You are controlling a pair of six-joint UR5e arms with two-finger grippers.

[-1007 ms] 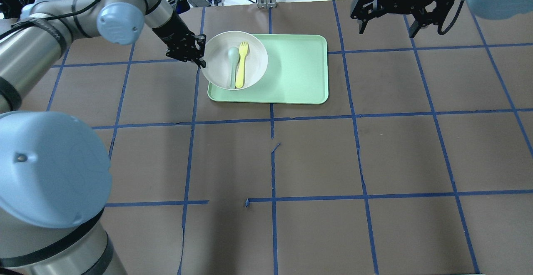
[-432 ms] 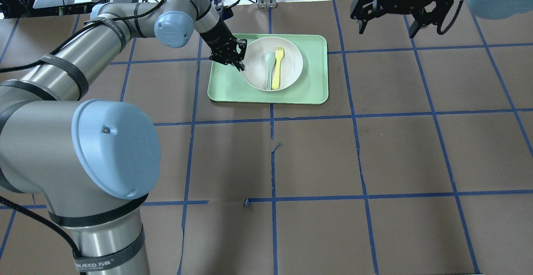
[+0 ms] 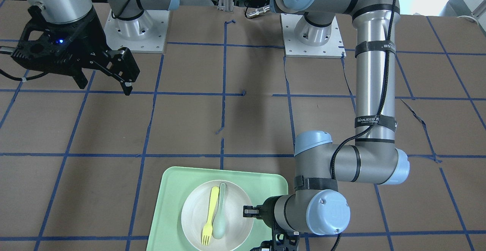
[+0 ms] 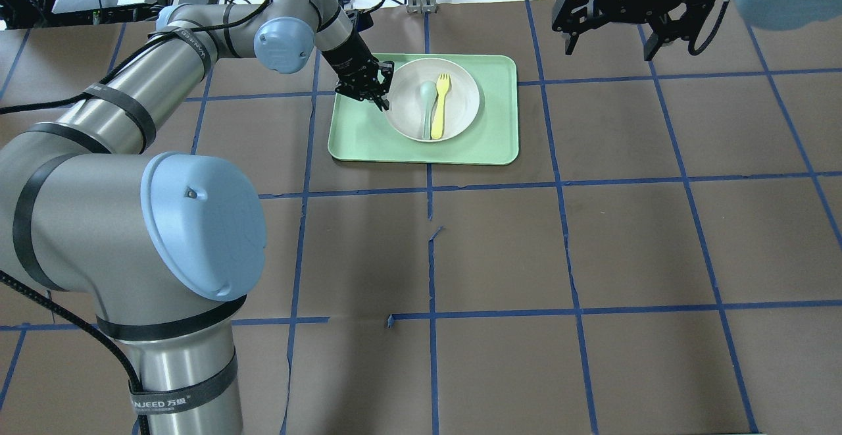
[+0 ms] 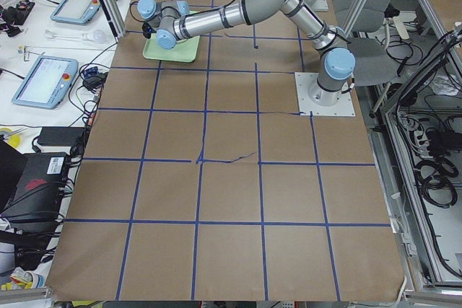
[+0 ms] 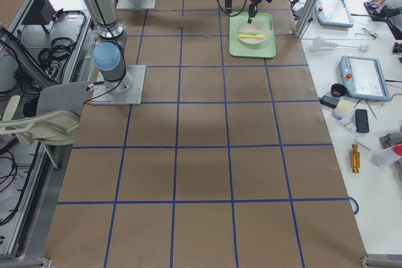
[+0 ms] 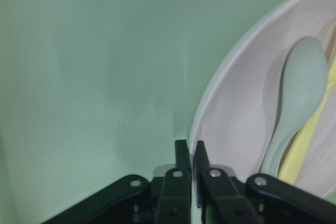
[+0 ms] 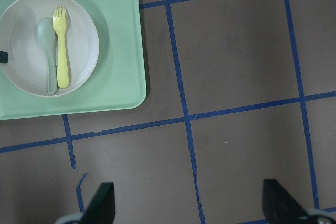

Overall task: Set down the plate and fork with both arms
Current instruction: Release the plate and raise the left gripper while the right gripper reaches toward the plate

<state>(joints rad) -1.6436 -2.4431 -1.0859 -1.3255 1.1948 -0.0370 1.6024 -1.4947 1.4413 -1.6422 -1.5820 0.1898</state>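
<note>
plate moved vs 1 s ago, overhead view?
Yes. The plate shifted toward the view's right: it overhung the tray's left edge before, now it sits wholly over the tray, rim pinched by the left claw.

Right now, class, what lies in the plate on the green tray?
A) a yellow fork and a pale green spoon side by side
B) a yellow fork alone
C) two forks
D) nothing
A: the overhead view shows the fork and the spoon lying side by side in the plate.
</note>
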